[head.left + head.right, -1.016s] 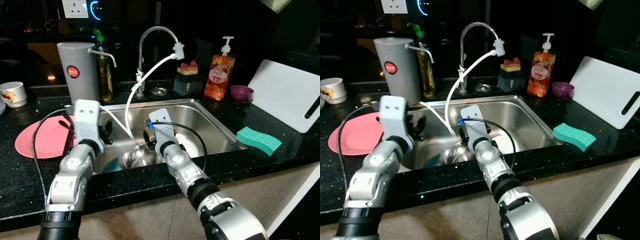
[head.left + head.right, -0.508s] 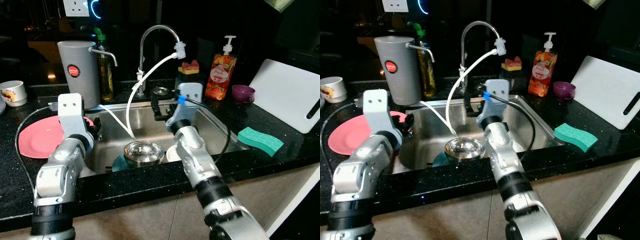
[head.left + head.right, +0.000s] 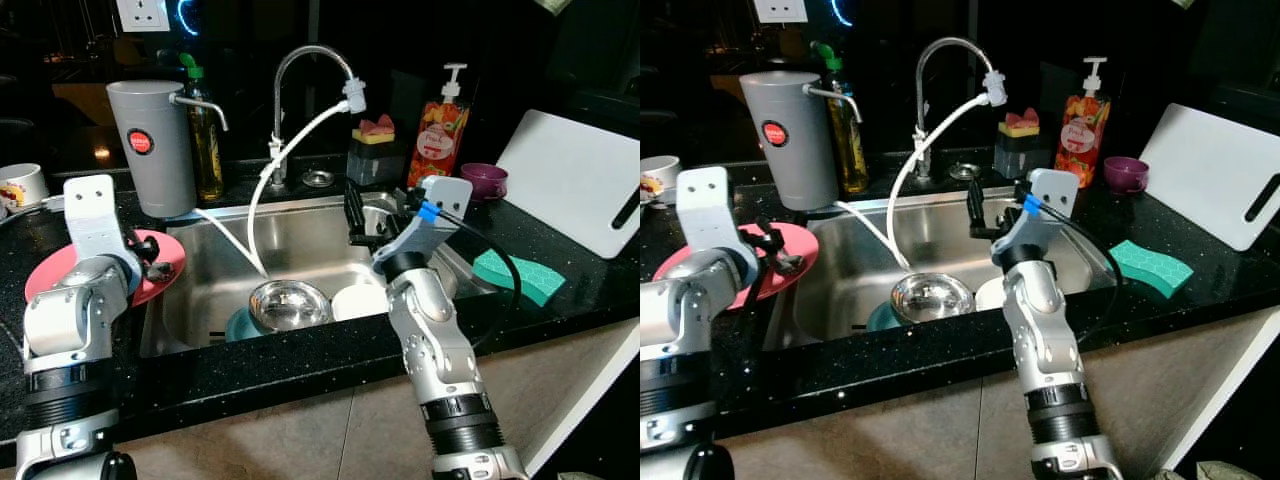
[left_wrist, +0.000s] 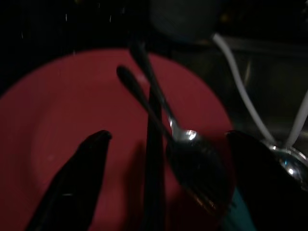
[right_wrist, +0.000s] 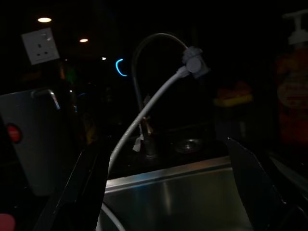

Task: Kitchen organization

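Observation:
A pink plate lies on the black counter left of the sink. On it rest a metal fork and a black utensil. My left gripper hovers low over the plate's sink-side edge, open, its fingers either side of the cutlery and touching none of it. In the basin sit a steel bowl, a white bowl and a teal dish. My right gripper hangs open and empty above the basin's right half, facing the faucet.
A grey canister and an oil bottle stand behind the plate. A white hose runs from the faucet into the basin. On the right are a soap dispenser, purple cup, white cutting board and green sponge.
My right gripper rose from beside the steel bowl to above the basin's right half. My left arm swung left from the sink edge to over the pink plate.

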Robot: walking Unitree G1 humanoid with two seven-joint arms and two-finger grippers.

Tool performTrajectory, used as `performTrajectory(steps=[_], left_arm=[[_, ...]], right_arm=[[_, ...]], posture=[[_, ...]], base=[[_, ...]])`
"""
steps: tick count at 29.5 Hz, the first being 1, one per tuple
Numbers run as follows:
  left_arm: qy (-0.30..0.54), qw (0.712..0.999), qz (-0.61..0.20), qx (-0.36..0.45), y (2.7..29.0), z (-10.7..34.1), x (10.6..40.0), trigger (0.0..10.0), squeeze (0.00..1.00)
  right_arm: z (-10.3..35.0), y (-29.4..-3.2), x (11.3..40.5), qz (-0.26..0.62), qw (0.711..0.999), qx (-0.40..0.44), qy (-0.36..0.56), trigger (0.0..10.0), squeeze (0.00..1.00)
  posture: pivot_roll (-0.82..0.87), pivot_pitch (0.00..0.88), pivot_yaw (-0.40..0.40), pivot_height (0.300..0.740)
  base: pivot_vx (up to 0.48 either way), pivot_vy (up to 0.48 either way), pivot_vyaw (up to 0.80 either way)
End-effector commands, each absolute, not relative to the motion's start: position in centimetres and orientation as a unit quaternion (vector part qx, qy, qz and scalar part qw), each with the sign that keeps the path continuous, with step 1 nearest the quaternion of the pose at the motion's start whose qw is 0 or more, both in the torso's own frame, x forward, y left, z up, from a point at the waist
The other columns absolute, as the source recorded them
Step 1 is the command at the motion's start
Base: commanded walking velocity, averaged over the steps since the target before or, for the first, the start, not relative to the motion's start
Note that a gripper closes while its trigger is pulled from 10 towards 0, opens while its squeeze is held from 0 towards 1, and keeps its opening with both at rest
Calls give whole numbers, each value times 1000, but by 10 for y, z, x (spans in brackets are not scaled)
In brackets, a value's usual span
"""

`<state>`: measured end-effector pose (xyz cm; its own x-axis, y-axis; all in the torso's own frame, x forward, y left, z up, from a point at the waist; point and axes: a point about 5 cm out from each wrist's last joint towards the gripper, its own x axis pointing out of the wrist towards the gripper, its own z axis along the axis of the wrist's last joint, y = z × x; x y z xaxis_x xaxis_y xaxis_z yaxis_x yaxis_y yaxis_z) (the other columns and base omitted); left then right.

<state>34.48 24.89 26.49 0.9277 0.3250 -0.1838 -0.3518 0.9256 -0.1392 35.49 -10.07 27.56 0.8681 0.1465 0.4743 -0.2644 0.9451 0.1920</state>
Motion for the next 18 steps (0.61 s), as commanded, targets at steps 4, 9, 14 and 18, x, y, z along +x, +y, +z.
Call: performTrajectory(steps=[4, 9, 14, 18], left_arm=[[119, 969, 187, -105, 254, 257, 344, 10000, 0], [148, 964, 181, -126, 254, 250, 344, 10000, 0], [169, 961, 180, -126, 253, 245, 343, 10000, 0], [199, 958, 180, -107, 252, 233, 341, 10000, 0]], right_arm=[[275, -100, 351, 113, 960, 128, -222, 10000, 0], [276, -99, 349, 117, 961, 128, -217, 10000, 0], [277, -99, 348, 118, 961, 128, -214, 10000, 0], [276, -99, 347, 117, 963, 126, -209, 10000, 0]], posture=[[144, 69, -6, 740], [152, 64, -17, 740], [152, 64, -18, 740], [149, 69, -17, 740]], base=[[0, 0, 0], [0, 0, 0], [0, 0, 0], [0, 0, 0]])
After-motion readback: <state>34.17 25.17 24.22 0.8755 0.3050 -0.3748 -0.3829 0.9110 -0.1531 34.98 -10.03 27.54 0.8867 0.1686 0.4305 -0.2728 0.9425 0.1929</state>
